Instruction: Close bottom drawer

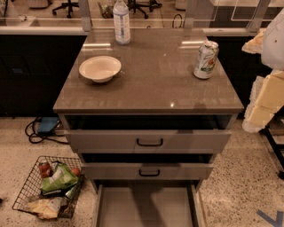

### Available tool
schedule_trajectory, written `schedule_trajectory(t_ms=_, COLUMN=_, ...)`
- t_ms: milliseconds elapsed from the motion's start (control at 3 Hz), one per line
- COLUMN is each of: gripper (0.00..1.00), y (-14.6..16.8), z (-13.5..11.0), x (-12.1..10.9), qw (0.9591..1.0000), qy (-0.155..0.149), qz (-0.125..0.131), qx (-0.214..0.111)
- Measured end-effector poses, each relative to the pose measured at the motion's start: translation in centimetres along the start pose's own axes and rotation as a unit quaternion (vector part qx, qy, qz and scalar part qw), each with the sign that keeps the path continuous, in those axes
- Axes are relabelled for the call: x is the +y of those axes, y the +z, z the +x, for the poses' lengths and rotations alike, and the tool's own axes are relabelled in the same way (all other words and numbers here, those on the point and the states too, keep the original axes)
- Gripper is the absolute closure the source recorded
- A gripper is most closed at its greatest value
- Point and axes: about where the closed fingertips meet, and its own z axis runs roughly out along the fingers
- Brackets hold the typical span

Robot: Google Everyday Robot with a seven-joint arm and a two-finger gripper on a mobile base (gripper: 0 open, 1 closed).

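Speckled terrazzo floor [248, 177], dark cabinets [31, 75] behind, office chairs [66, 6] beyond a pale counter [40, 30]

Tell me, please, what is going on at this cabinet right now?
The robot's job is to close the bottom drawer, which stands pulled far out, its grey tray showing. The end effector is at the right edge of the view, beside the cabinet and not touching that drawer. The top drawer and middle drawer are slightly ajar. A bowl, bottle and can sit on top.
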Motion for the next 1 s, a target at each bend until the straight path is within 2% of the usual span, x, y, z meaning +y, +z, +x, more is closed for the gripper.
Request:
schedule_trajectory(t_ms=333, gripper=0.00, y=0.0, z=0.1, x=-0.1, qw=1.0000, qy=-0.003, qz=0.004, qx=0.002)
schedule_trajectory(t_ms=667, gripper=0.00, y=0.3, z=0.4, x=-0.6, qw=0.9991, qy=-0.024, qz=0.031, qx=0.015)
schedule_trajectory(t_ms=1000, gripper=0.00, y=1.1, z=3.3, x=0.0, qw=0.9979, qy=-0.033, qz=0.047, qx=0.028)
